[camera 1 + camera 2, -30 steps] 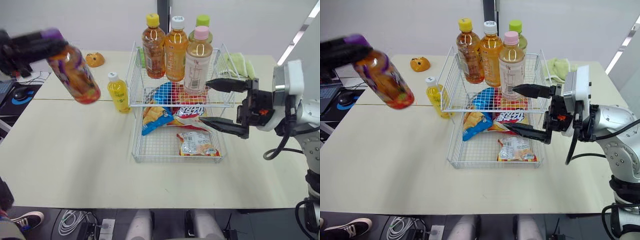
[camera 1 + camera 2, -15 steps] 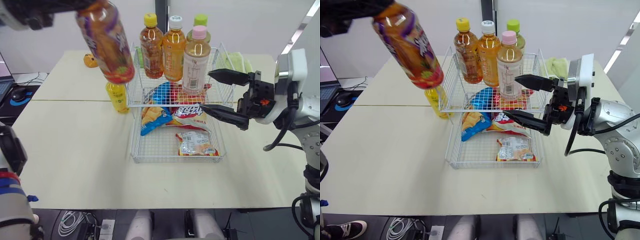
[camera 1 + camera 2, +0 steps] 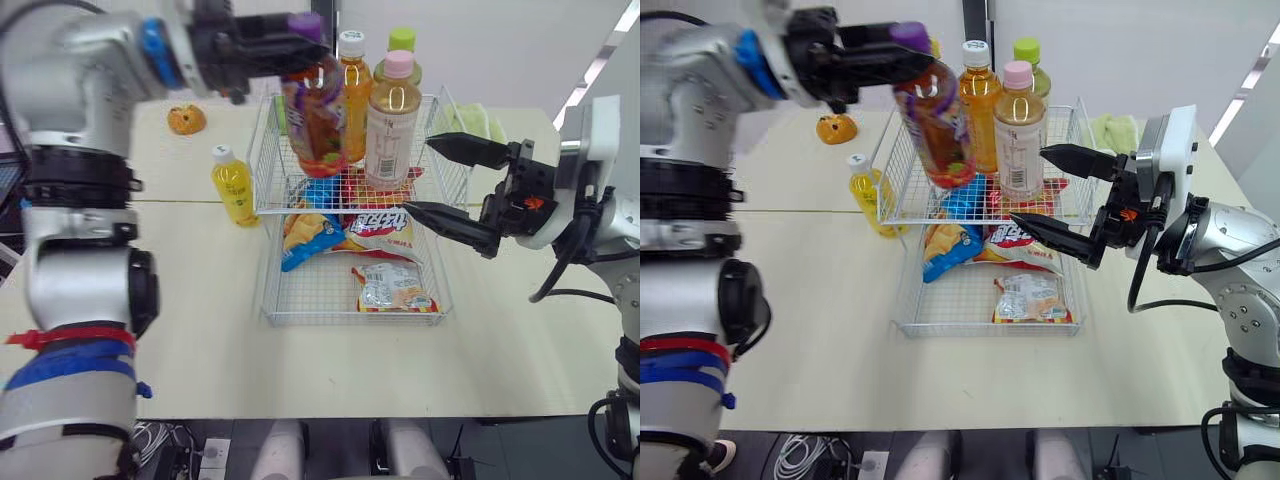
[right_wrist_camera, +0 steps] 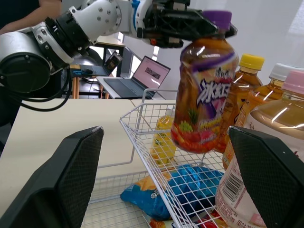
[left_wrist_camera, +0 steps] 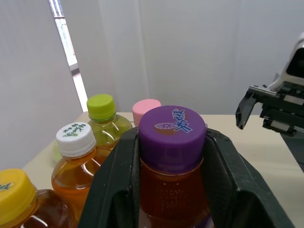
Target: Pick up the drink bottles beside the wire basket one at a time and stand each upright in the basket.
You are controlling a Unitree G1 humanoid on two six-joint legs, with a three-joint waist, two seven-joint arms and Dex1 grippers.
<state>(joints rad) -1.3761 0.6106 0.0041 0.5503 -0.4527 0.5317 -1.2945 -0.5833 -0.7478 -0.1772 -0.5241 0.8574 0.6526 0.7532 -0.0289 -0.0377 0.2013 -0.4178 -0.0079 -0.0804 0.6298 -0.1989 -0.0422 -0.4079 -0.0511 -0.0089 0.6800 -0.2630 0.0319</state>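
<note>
The clear plastic drink bottle with a purple cap and a purple fruit label (image 3: 315, 120) looks full of orange-red drink. It should be fairly heavy and stiff in the wall, with a smooth label that could slip. The ribbed neck just under the cap is the sure place to hold it, though the weight then hangs below and can swing.

It hangs slightly tilted in the near left part of the upper tier of the white two-tier wire basket (image 3: 262, 160), and its base appears to be just clear of the wire floor. The left gripper (image 5: 172, 156) is closed on its neck, one black finger on each side of the cap.

To its right stand a white-capped amber tea bottle (image 3: 352, 90) and a pink-capped milky tea bottle (image 3: 392, 120), with a green-capped bottle (image 3: 403, 40) at the far side. A yellow-capped tea bottle (image 4: 247, 90) stands just behind it.

A small yellow bottle with a white cap (image 3: 232, 185) stands on the table just left of the basket, not yet loaded. The right gripper (image 3: 420, 178) waits at the basket's right side, spread wide and holding nothing.
</note>
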